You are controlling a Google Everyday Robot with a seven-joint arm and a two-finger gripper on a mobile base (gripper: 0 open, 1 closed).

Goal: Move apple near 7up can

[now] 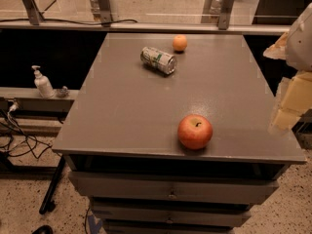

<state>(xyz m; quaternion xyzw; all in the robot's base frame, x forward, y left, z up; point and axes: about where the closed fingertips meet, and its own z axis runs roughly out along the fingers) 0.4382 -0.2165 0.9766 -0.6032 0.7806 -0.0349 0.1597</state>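
Note:
The red-orange apple [195, 131] with a dark stem dimple sits near the front edge of the grey table [126, 111], right of centre. The silver-and-green 7up can [158, 60] lies on its side toward the back of the table. The gripper [291, 101] shows as pale blurred shapes at the right edge of the view, beside the table's right side and to the right of the apple, apart from it.
A small orange fruit [180, 43] sits at the back, just right of the can. Drawers [170, 191] run under the table front. A soap dispenser [43, 82] stands on a ledge at left, with cables [14, 135] on the floor.

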